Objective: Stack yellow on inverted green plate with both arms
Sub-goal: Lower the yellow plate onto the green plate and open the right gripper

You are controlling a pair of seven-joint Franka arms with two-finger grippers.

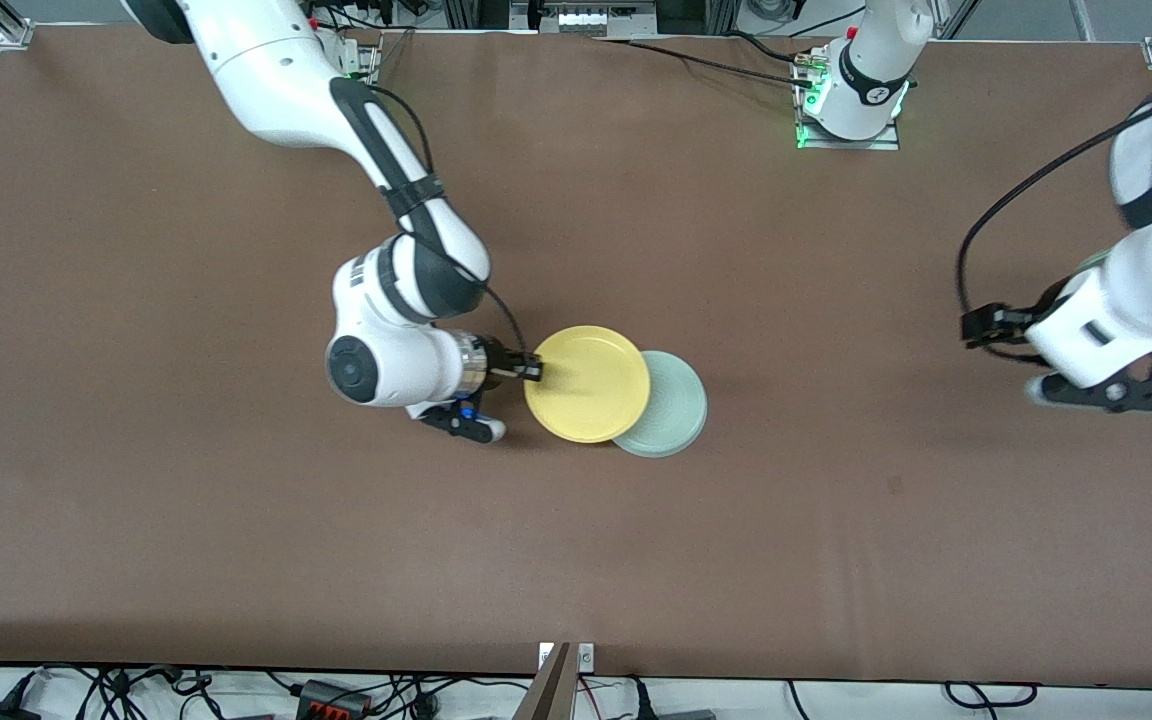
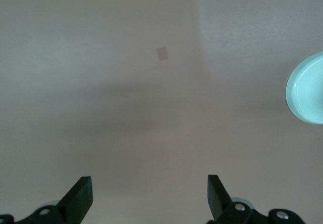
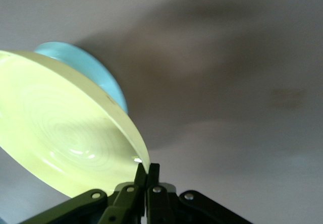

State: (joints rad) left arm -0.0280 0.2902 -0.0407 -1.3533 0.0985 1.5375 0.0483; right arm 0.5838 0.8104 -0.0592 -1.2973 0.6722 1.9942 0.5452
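Observation:
The yellow plate (image 1: 588, 384) is held by its rim in my right gripper (image 1: 533, 371), which is shut on the edge toward the right arm's end. It covers part of the pale green plate (image 1: 674, 405), which lies on the table. In the right wrist view the fingers (image 3: 141, 176) pinch the yellow plate (image 3: 65, 133) at its rim, and the green plate (image 3: 86, 62) shows past its far edge. Whether the two plates touch I cannot tell. My left gripper (image 1: 971, 327) is moving, open, over bare table toward the left arm's end, with nothing between its fingers (image 2: 81, 193). The green plate (image 2: 308, 88) sits at the edge of the left wrist view.
The brown table (image 1: 236, 540) stretches wide around the plates. A small faint mark (image 2: 162, 53) lies on it under the left arm. Cables and fittings run along the table's front edge (image 1: 556, 670).

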